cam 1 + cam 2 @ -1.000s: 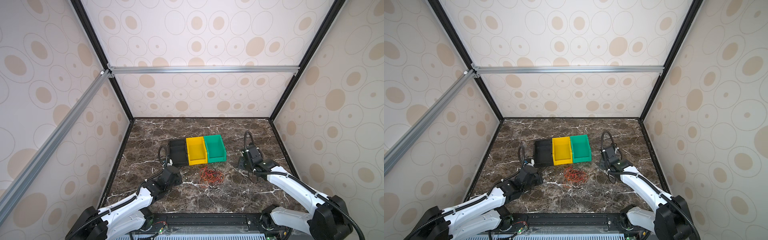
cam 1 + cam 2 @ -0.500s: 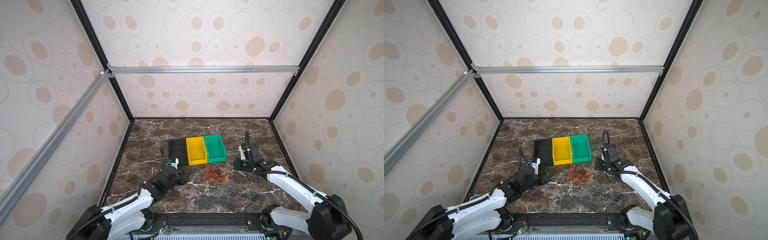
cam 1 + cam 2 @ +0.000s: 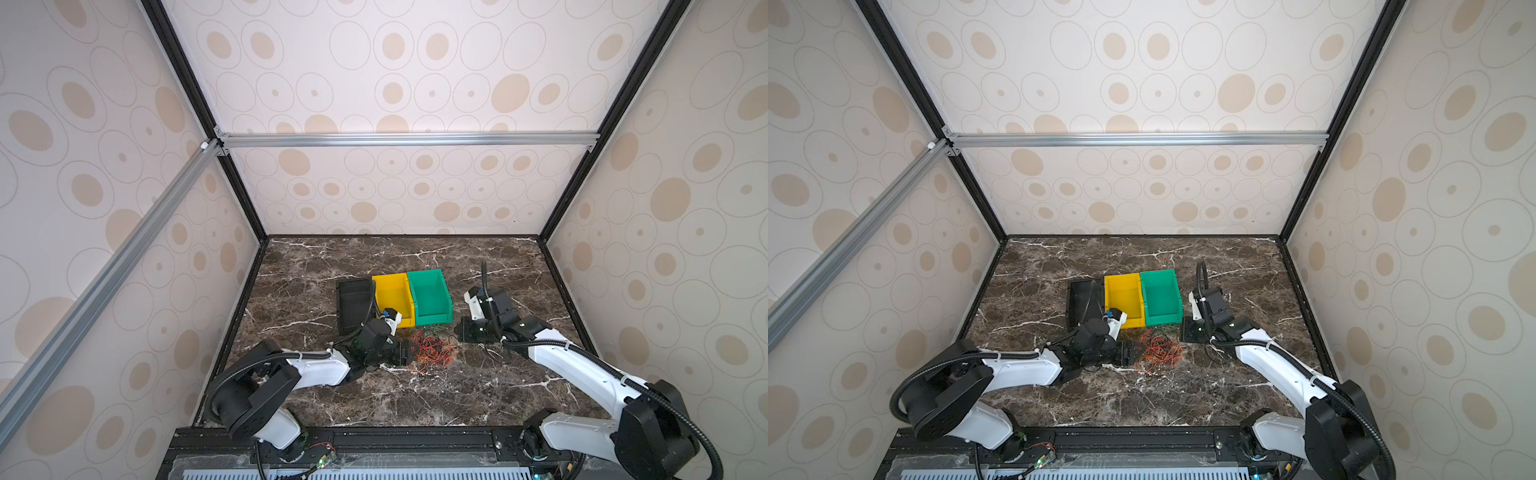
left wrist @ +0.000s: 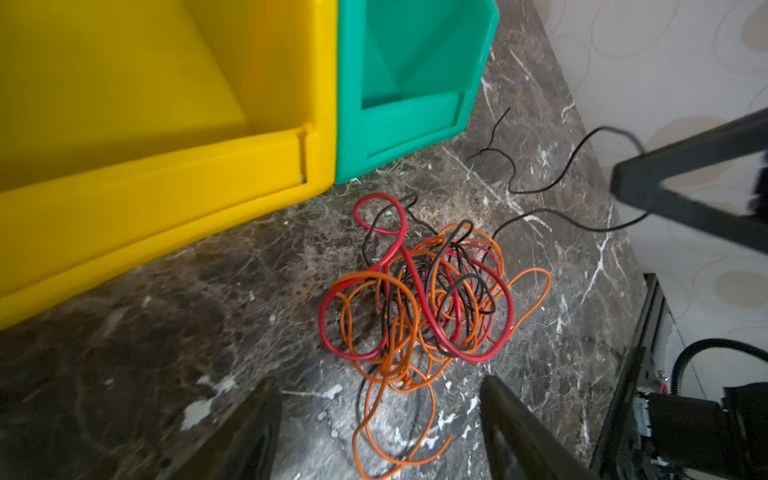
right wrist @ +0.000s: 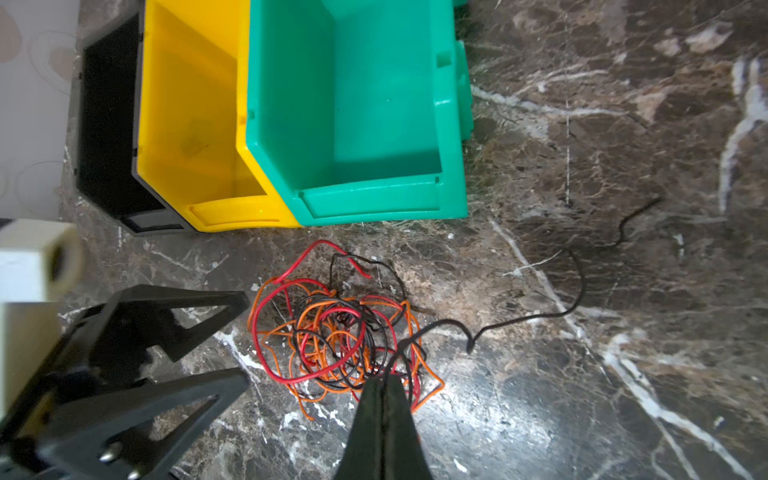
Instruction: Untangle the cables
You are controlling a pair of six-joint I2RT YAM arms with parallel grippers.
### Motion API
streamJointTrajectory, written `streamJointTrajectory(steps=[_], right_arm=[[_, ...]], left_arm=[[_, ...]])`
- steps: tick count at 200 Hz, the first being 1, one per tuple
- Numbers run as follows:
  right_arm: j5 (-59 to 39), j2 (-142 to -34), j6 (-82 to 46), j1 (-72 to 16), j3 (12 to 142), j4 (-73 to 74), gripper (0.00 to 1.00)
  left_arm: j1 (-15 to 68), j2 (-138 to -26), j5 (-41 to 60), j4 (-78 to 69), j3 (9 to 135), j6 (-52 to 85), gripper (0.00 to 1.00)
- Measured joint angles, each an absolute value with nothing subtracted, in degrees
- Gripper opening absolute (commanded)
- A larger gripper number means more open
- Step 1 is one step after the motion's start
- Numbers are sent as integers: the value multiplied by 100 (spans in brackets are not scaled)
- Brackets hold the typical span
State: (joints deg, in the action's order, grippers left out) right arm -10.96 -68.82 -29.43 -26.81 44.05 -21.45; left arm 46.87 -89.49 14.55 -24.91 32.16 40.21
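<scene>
Cables [image 4: 415, 299] are heaped just near of the green bin [image 5: 374, 205]. A black strand [image 5: 519, 320] is clamped in the right gripper [image 5: 384, 380]; the left gripper [image 4: 380, 399] is spread apart at the heap's left — one outer loop should be taken, then drawn away slowly.

- We see a dark marble tabletop [image 3: 415, 399] with white veins.
- On it stand a black bin [image 3: 353, 305], a yellow bin [image 3: 392, 293] and a green bin [image 3: 428, 295], side by side and touching.
- Just beside the yellow and green ones, the cables [image 3: 432, 353] lie tangled.
</scene>
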Motion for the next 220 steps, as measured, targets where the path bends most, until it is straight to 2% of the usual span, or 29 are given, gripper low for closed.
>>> streamJointTrajectory(steps=[36,62,92,109,135,169,220], right_arm=[[-1142,-6788,-2956,-2685,4425,-2141,0],[-1205,-6810,-3022,-2689,4425,-2132,0],[-1197,-6820,-3079,-2694,4425,-2130,0],[-1111,-6805,-3083,-2694,4425,-2152,0],[-742,-6595,-3081,-2692,4425,-2292,0],[23,-6169,-3070,-2574,4501,-2622,0],[1170,-6128,-2967,-2298,4685,-3173,0]], left_arm=[[4751,-9550,1649,-2801,3402,3959,57],[4792,-9832,1715,-2978,3522,3964,44],[4814,-9911,1673,-2993,3573,3918,18],[4818,-9909,1605,-2987,3573,3942,9],[4818,-9719,1347,-2902,3470,3977,6],[4737,-8851,875,-2639,3024,4112,5],[4665,-7721,220,-1857,2606,4294,2]])
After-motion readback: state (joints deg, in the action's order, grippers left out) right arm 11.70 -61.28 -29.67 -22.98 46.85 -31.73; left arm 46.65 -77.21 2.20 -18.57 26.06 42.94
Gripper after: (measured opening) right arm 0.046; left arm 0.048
